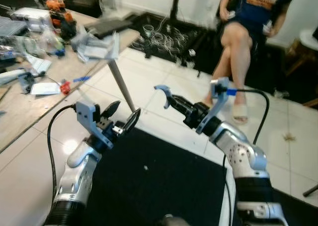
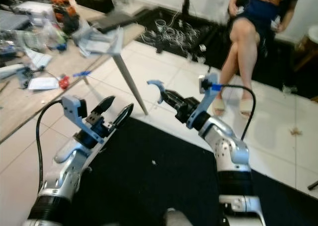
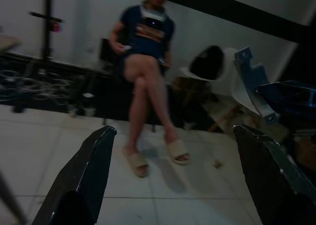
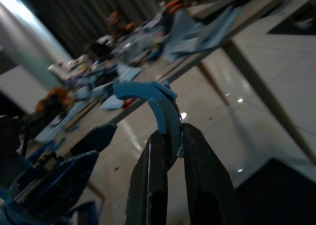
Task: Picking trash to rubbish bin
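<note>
Right gripper (image 1: 171,101) is pinching a curved light-blue plastic piece (image 1: 163,93); in the right wrist view the two black fingers (image 4: 148,180) are pressing together on its lower end while the hooked end (image 4: 148,92) is sticking out past the tips. It is holding the piece in the air over white floor tiles (image 1: 164,77), at about 12 o'clock from the black mat (image 1: 159,186).

Left gripper (image 1: 121,117) is hovering at about 9 o'clock of the right one, its fingers (image 3: 84,180) spreading wide with nothing between them.

A cluttered wooden table (image 1: 30,107) is standing at 10 o'clock. A seated person (image 1: 248,17) is sitting with crossed legs at 1 o'clock, beyond the grippers.
</note>
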You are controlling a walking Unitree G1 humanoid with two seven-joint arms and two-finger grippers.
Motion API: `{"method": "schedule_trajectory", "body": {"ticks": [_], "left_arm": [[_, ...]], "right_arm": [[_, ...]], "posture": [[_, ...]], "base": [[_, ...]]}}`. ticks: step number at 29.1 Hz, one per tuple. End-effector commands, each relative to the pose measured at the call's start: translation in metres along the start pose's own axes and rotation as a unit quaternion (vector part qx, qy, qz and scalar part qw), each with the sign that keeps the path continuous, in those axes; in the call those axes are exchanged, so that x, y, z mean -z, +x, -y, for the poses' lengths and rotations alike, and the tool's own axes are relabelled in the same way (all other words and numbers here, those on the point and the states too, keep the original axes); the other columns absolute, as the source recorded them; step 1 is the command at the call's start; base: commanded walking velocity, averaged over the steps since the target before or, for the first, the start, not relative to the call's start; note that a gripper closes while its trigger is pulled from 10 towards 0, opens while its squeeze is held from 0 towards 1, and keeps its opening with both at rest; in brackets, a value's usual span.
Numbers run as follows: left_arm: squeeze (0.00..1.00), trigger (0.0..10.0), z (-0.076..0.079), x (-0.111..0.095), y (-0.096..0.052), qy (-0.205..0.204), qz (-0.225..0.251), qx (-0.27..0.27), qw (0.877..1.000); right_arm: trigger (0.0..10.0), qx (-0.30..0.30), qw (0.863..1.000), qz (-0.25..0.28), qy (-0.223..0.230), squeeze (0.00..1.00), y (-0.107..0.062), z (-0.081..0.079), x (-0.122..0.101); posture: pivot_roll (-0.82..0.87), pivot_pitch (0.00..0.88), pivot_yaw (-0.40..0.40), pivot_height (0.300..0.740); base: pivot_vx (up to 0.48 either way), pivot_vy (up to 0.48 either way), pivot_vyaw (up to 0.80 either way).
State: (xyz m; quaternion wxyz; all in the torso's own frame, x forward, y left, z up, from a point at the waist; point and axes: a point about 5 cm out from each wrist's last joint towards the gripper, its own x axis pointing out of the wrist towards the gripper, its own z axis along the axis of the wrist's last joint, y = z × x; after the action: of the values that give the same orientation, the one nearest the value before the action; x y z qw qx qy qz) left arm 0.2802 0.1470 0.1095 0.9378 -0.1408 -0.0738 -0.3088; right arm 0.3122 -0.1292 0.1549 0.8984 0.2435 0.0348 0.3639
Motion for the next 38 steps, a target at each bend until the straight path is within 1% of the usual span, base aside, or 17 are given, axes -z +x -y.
{"method": "schedule_trajectory", "body": {"ticks": [1, 38], "left_arm": [[0.0, 10.0, 0.0008, 0.0012, -0.0001, 0.008, -0.008, 0.004, 1.0], [0.0, 10.0, 0.0006, 0.0021, 0.0001, 0.01, -0.01, 0.011, 1.0]], "right_arm": [[10.0, 0.004, 1.0, -0.005, -0.002, 0.0, -0.0016, 0.001, 0.0004], [10.0, 0.004, 1.0, -0.009, -0.002, 0.0, -0.0013, 0.0014, 0.0022]], "posture": [[0.01, 0.0, -0.006, 0.74], [0.01, 0.0, -0.007, 0.74]], "base": [[0.0, 0.0, -0.77], [0.0, 0.0, -0.77]]}}
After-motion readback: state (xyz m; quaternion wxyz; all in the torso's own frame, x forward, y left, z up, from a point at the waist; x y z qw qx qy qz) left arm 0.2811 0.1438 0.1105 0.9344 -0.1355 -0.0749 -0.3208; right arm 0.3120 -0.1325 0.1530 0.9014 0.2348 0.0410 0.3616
